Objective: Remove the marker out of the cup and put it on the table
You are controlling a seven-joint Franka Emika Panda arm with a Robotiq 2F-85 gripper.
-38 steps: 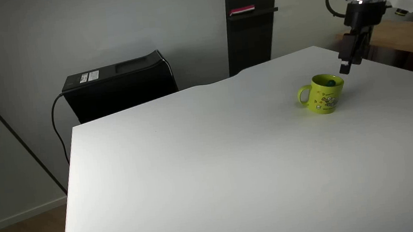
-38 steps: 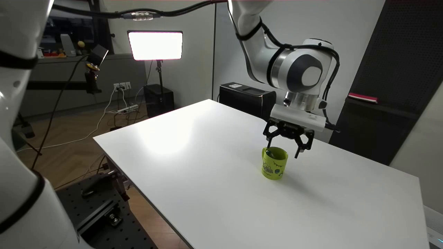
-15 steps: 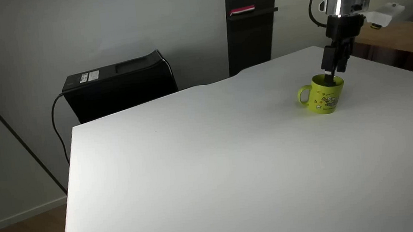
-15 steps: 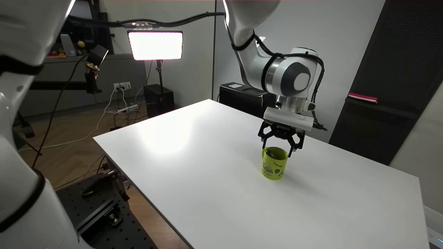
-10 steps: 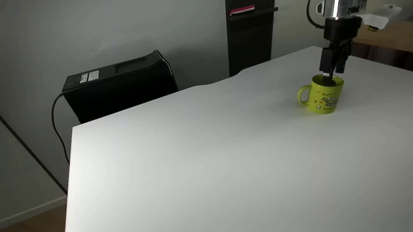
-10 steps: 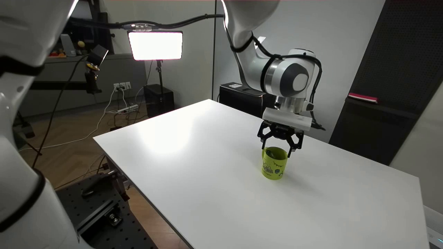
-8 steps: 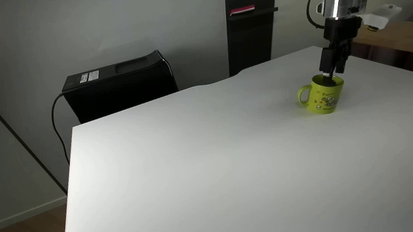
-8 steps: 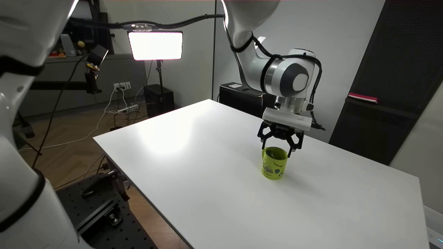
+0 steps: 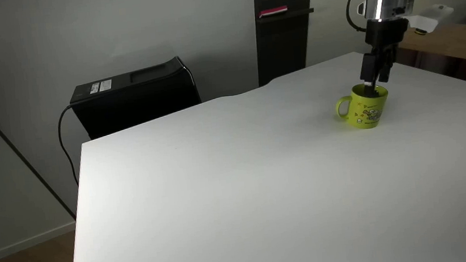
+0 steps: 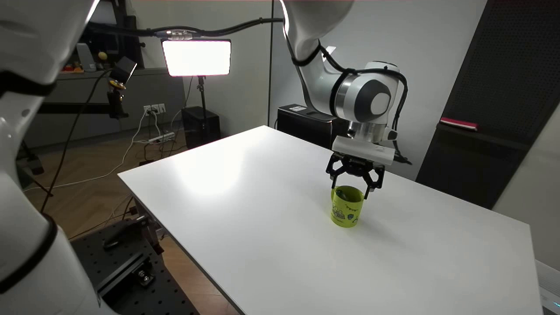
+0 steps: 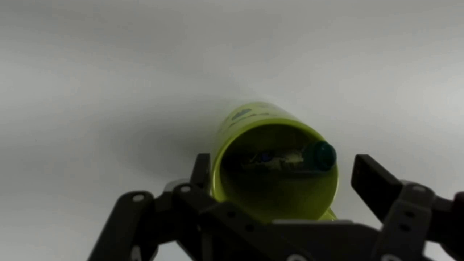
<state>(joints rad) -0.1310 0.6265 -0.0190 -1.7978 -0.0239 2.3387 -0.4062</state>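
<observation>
The yellow-green cup point(image 9: 363, 112) stands upright on the white table point(image 9: 221, 192); it also shows in an exterior view point(image 10: 345, 214) and in the wrist view point(image 11: 235, 123). The marker point(image 11: 319, 156) leans inside the cup, its round dark-green end at the rim on the right in the wrist view. That end also shows in an exterior view point(image 10: 341, 193). My gripper point(image 11: 282, 161) is open, pointing down, fingers at rim height point(image 10: 350, 193). In the wrist view one finger is close to the cup's left side, the other apart on the right. Contact is unclear.
The cup's handle point(image 9: 343, 106) sticks out to the left in an exterior view. A black box-shaped device point(image 9: 135, 97) stands beyond the table edge. A brown wooden table point(image 9: 455, 43) is behind at the right. A lit panel lamp point(image 10: 196, 57) stands beyond the table.
My gripper has come down and across to the cup, so its open fingers are now at the rim. It has hardly moved in the last half second. The cup and marker have not moved.
</observation>
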